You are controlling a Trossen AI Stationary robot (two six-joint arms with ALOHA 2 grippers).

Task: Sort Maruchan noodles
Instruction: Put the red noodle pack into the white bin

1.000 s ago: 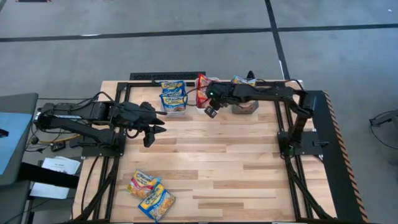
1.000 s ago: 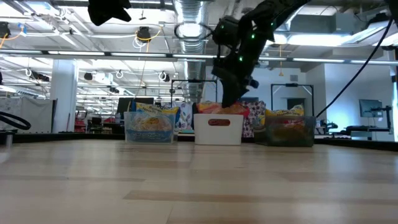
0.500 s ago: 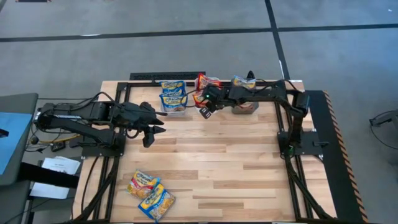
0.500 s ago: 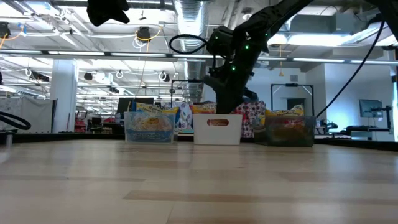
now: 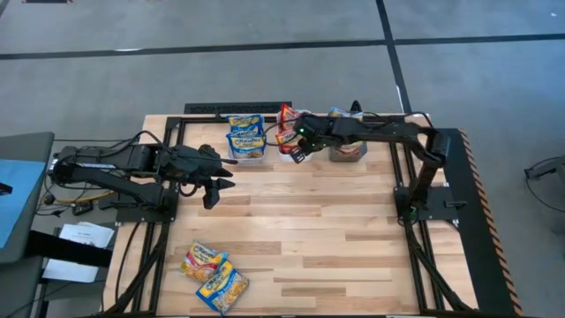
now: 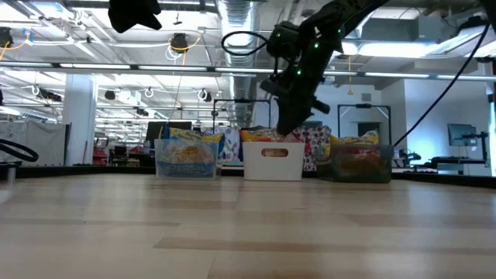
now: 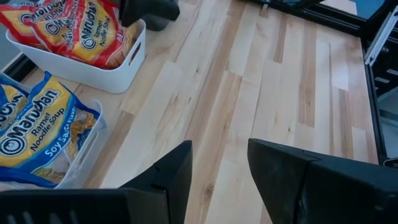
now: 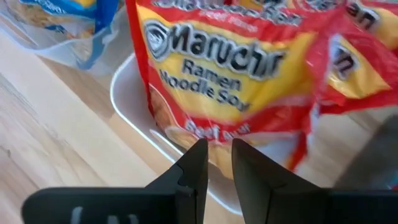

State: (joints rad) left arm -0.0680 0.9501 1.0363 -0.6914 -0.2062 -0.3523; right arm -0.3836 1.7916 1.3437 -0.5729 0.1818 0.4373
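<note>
Red-and-yellow Maruchan noodles [image 8: 211,74] stand in the white bin [image 8: 132,118] at the table's far edge. My right gripper [image 8: 217,152] hovers at that bin's near side [image 5: 297,155], pointing down and away. Its fingers stand a narrow gap apart with nothing between them. Blue-and-yellow packets [image 7: 37,124] fill the clear bin [image 5: 248,148] to the left of the white one. More packets [image 5: 214,274] lie flat near the table's front left. My left gripper [image 7: 219,163] hangs open above the left of the table [image 5: 220,186], holding nothing. My right gripper's fingertips [image 8: 198,152] stand right at the lower part of the front red packet [image 8: 205,134], which leans upright in the white bin. I cannot tell whether they touch it.
A dark bin [image 5: 347,152] with packets stands to the right of the white bin [image 6: 273,163]. Bare wood spreads across the middle and right of the table. Black frame rails border the table's far, left and right edges.
My right gripper swung a little toward the table's left edge in front of the white bin, then came back, rolling its wrist. The red packets in the white bin shifted. My left arm kept still.
</note>
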